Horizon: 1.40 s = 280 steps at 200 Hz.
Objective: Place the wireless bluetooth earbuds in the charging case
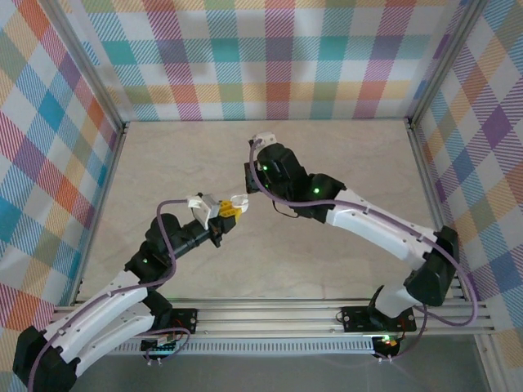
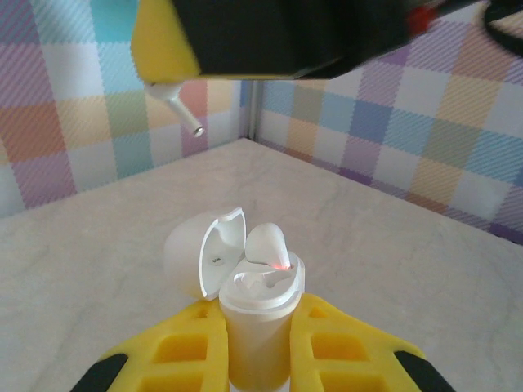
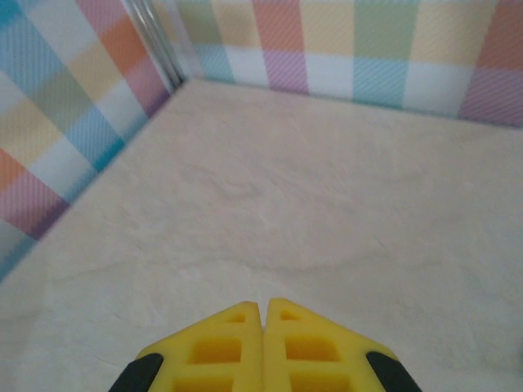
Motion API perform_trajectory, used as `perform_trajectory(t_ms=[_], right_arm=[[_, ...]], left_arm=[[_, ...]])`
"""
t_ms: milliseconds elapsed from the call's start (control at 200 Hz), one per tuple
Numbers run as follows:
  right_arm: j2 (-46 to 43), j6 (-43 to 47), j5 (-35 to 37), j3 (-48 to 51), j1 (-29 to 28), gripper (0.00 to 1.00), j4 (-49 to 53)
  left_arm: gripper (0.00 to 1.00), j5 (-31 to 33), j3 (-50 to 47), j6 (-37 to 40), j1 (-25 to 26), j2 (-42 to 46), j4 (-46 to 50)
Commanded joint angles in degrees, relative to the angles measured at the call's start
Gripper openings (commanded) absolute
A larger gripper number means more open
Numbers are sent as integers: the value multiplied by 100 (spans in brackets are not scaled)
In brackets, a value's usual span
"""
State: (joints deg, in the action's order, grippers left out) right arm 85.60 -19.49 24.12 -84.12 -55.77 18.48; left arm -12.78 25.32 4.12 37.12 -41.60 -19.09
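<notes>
Charging case point(image 2: 255, 298): lid open, first white earbud point(image 2: 268, 245) lodged inside. It stood upright, clamped in the left gripper point(image 2: 257, 343) above the middle of the table point(image 2: 98, 237).
Second white earbud point(image 2: 176, 102): pinched in the fully closed right gripper point(image 3: 261, 306), above the case.
Handling: centre the stem over the vacant socket, then lower slowly.

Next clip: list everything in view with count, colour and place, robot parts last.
charging case: one, white, lid open, clamped in the left gripper
seated earbud: one, white, in the case, with a small red light on it
held earbud: one, white, pinched by the right gripper near the open case, stem sticking out
table: one, beige marbled, under both arms
walls: three, pastel plaid, around the table
rail: one, silver, along the near edge
left gripper: one, yellow fingers, jaws shut on the charging case
right gripper: one, yellow fingers, jaws shut on the held earbud
</notes>
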Motion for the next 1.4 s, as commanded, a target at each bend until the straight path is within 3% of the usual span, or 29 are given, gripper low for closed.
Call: perform_trajectory(t_ms=[0,295,1395], right_arm=[[-324,182,218,164,-98,0,-694],[-375,-169,61,209,-150,0,-1005],[57,-507,-237,245,-145,0,-1302]], left_arm=[[0,461,359,281,102,-213,-742],[0,1325,976,8,120,-1005,-857],[0,1278,1106,-343,146,-1294,-1295]])
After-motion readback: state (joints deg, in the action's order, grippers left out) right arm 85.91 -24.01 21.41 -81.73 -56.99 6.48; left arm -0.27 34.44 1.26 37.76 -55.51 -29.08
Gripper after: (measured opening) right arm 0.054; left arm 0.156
